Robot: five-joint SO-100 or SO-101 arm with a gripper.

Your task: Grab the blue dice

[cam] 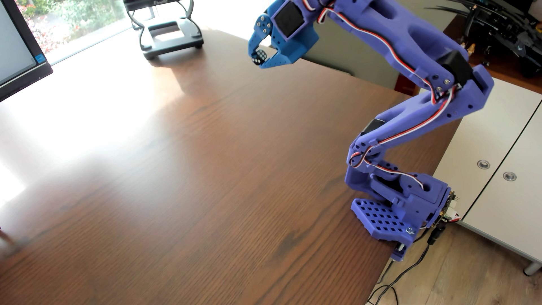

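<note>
Base: the arm's purple base (410,205) sits clamped at the near right edge of the brown wooden table (176,176), with cables trailing off the edge toward the floor.
Arm pose: the lower link rises from the base and leans right to an elbow (457,73) at the right side of the view; the upper link runs back up and to the left, its top cut off by the upper frame edge.
Wrist: bent downward, so the gripper (259,60) points down and to the left, raised clear of the tabletop over its far side.
Fingers: the two lighter-blue fingers are closed around the blue dice (259,57), one on each side of it, with only the cube's width between them.
Dice: dark, with white pips facing the camera, held off the table at the fingertips.
Hard to make out: the contact faces are too small to read, and the pips cannot be counted.
Far edge: a black stand (171,35) rests on the table's far side; a monitor (17,50) is cropped at the left.
</note>
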